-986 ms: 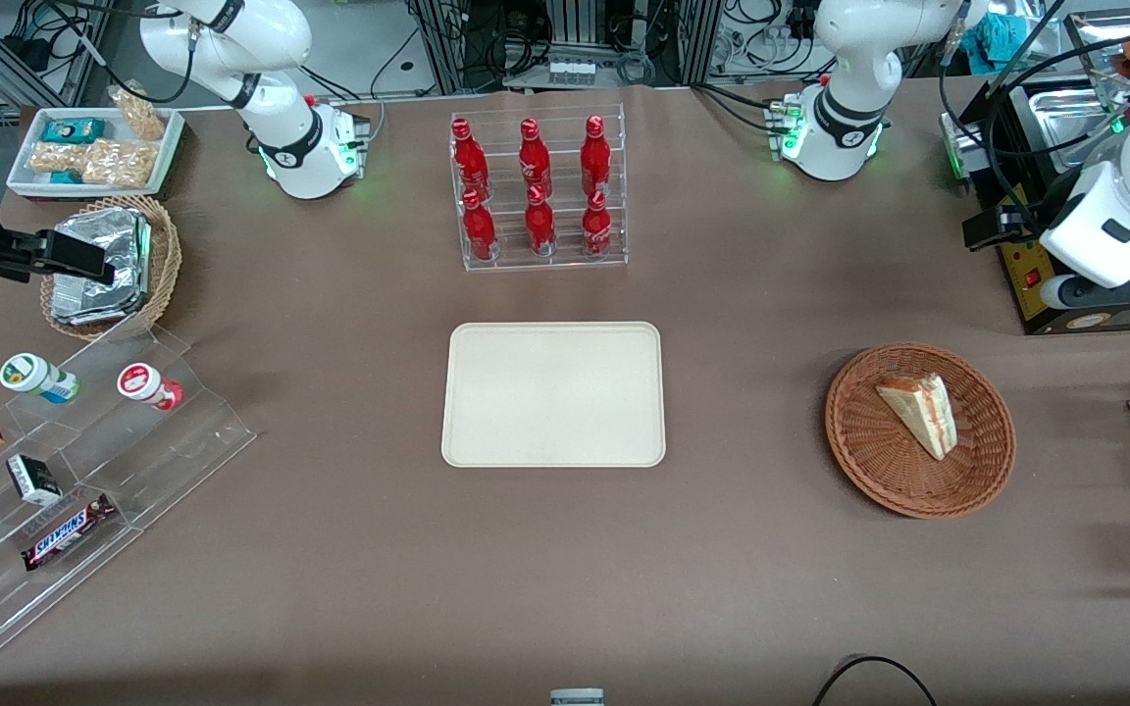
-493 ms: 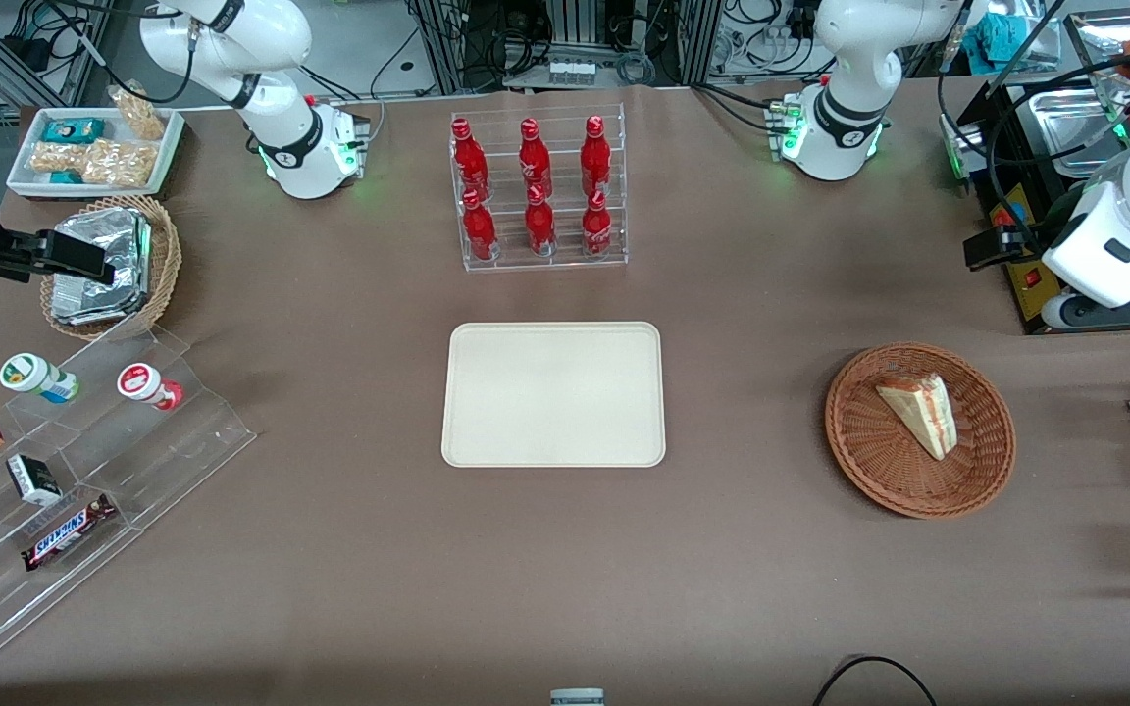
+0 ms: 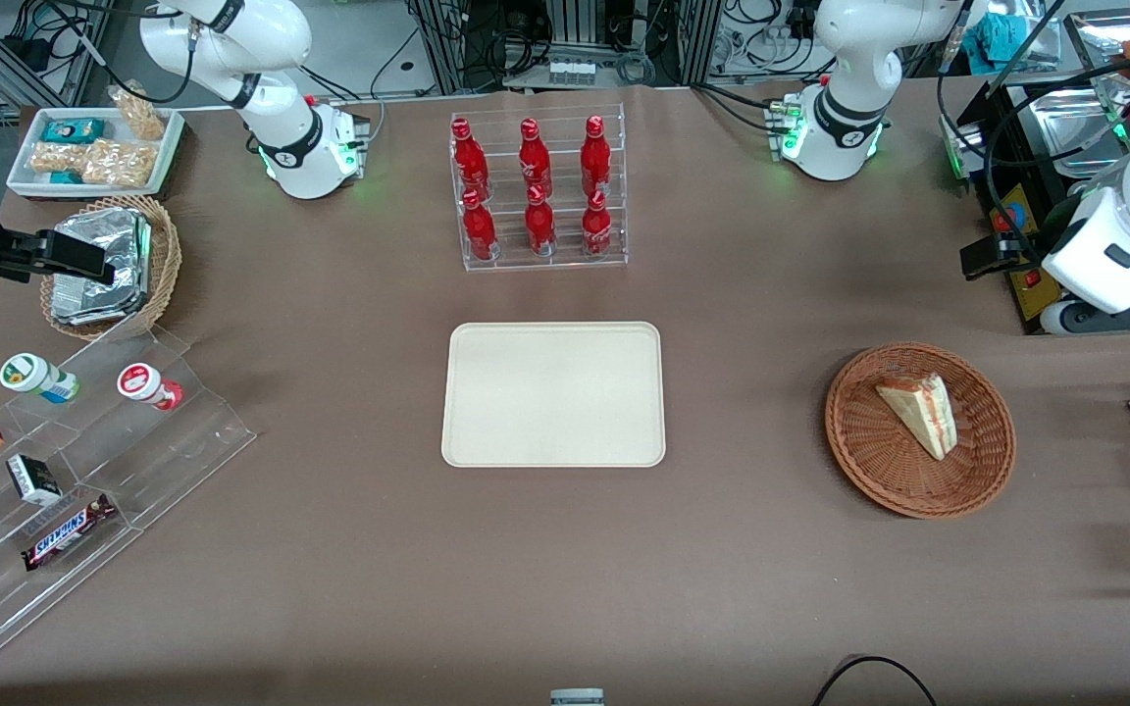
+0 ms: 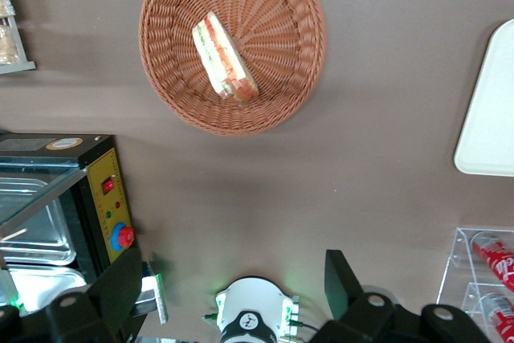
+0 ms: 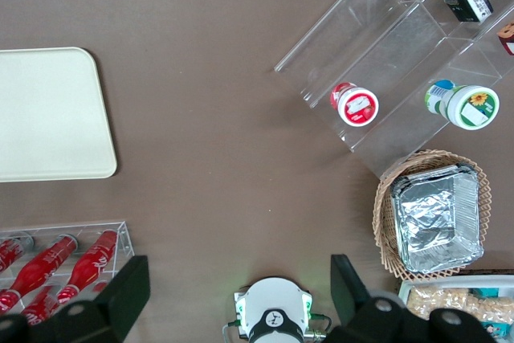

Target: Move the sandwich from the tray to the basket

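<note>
Tray (image 3: pixel 555 394) lies flat on the tabletop (image 3: pixel 624 569), apart from the basket (image 3: pixel 985 422), where the sandwich (image 3: pixel 928 417) rests. Nearer to the front camera than both, the left arm (image 3: pixel 1124 216) holds its pincer (image 3: pixel 983 259) pointing down near the oven (image 3: pixel 1036 286), fingers (image 4: pixel 341 283) spread, empty.

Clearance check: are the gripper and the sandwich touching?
Apart. The front view shows the gripper beside the yellow-panelled appliance, with a plain gap between it and the sandwich in the basket.
</note>
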Controlling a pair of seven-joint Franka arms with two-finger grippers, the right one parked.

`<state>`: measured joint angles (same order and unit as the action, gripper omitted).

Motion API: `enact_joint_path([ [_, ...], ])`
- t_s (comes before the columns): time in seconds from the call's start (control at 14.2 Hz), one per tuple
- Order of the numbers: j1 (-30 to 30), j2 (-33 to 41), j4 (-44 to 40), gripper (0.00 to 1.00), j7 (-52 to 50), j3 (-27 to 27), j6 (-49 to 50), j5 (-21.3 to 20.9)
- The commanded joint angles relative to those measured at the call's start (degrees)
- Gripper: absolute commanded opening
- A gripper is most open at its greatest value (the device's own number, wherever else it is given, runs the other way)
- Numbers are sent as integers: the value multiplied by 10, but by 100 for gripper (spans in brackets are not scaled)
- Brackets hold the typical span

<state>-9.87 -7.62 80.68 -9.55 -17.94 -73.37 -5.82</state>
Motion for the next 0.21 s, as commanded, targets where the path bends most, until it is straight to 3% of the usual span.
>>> enact_joint_path([
  [0.0, -5, -3, -9, 100, -38, -3, -6, 11],
  [0.14, -5, -2, -8, 100, -44, -3, -7, 12],
])
